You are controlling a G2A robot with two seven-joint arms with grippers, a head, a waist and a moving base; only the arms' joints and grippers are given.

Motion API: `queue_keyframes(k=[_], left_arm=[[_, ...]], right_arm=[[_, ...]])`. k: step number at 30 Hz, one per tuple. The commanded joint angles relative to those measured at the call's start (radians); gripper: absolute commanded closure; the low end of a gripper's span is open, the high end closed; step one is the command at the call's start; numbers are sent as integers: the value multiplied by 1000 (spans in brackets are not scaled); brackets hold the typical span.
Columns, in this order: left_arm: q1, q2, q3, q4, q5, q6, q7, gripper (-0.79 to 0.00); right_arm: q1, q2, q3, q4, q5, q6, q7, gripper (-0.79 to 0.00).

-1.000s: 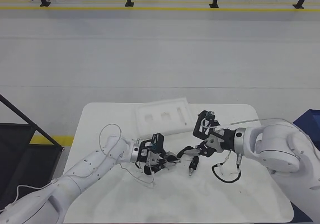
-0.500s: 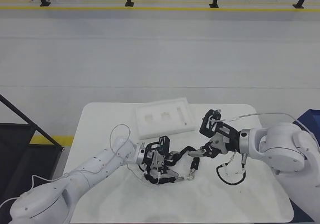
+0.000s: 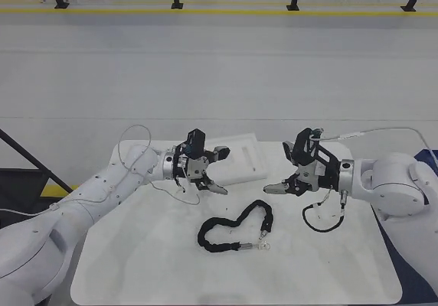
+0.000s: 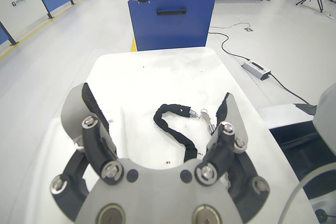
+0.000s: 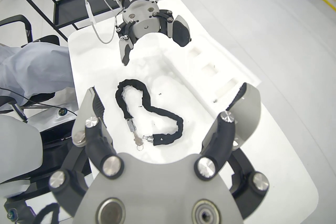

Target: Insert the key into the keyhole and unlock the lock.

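Key (image 5: 136,140) in the cylinder of the chain lock (image 5: 155,110) on the table (image 5: 275,143); left tool (image 4: 156,93) and right tool (image 5: 168,89) wide.

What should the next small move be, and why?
Probably lift both arms clear: the key seems seated in the cylinder of the chain lock, whose pin end lies apart; left end effector and right end effector are open, empty.

In the left wrist view the chain lock (image 4: 172,128) passes behind the left claw (image 4: 156,93), so its near loop is hidden, and one finger (image 4: 233,114) covers part of the chain past the cylinder. From above, the key is too small to tell whether it is seated in the chain lock, and the left claw covers one end of the foam tray (image 3: 242,157).
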Motion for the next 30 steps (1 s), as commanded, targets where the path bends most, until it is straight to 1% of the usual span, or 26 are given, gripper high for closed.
queue_keyframes(k=[1,5,8,14,17,20,30], left_arm=[[-36,26,5,-15,-15,0,-20,-785],[-113,75,5,-58,-68,0,-61,-785],[-150,110,5,-99,-113,0,-102,-785],[-199,172,5,-193,-232,0,-218,-785],[-214,196,5,-214,-313,0,-283,-785],[-217,208,5,-223,-389,0,-326,-785],[-217,208,5,-223,-389,0,-326,-784]], right_arm=[[35,-1,5,9,17,-14,11,-785],[107,-2,17,39,37,-35,21,-785],[148,-4,15,58,58,-54,30,-785],[218,-10,-21,110,145,-78,65,-785],[246,-16,-43,141,161,-94,58,-785],[254,-17,-48,150,160,-99,48,-785],[254,-17,-48,150,160,-99,48,-785]])
